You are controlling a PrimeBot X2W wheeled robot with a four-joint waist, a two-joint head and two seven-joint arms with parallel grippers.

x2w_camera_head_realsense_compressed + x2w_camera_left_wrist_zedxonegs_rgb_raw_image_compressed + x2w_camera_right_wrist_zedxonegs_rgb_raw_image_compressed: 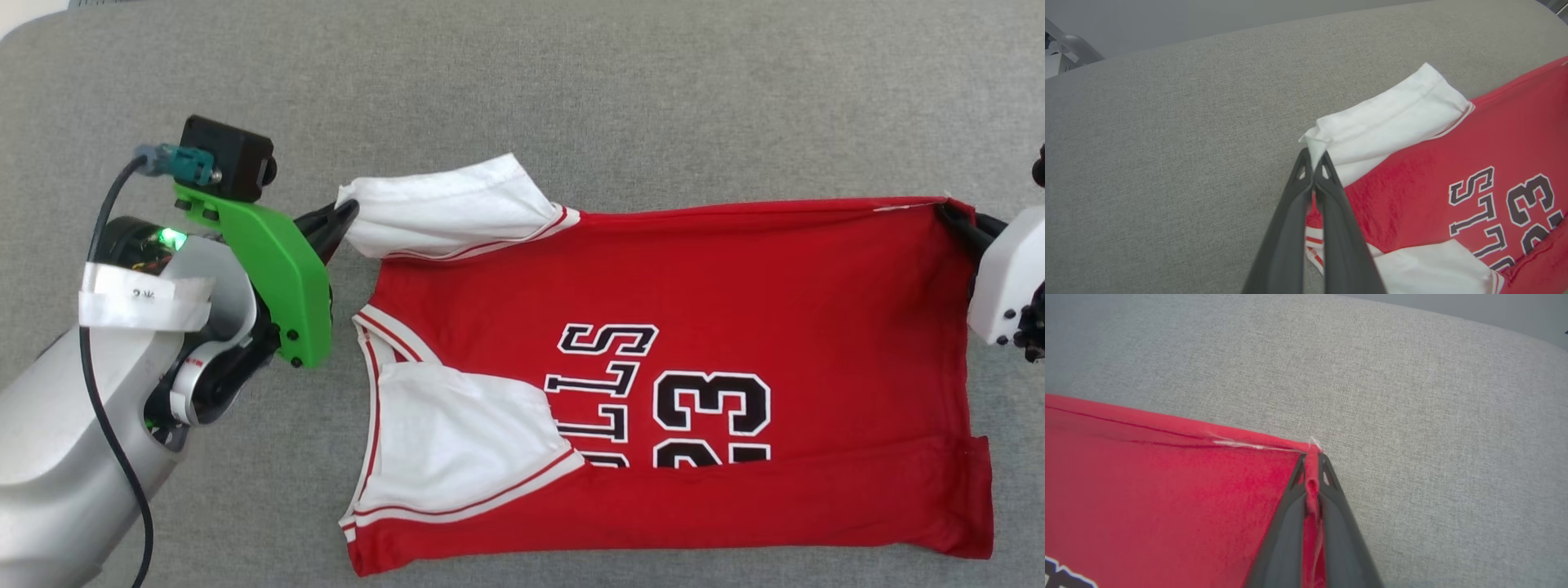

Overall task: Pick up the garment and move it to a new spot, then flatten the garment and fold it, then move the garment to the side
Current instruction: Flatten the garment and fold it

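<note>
Hidden: we lose the shirt's (735, 278) lettering (661, 392) under a fold (735, 498).
Left gripper (349, 214): pinching white sleeve (445, 214).
Right gripper (947, 214): pinching red corner (914, 216).
Surface: grey cushion (571, 82).

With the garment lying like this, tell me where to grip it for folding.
Grip the garment at its far edge's ends, from outside: white sleeve tip and red hem corner, where left pincer and right pincer are shut; the edge juts out at the white flap's corner, then runs straight along the red side.

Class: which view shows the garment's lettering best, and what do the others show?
The head view: the lettering lies on the garment, nearly whole, a fold covering its lower part. The left wrist view crops it at the edge; the right wrist view catches a corner sliver.
</note>
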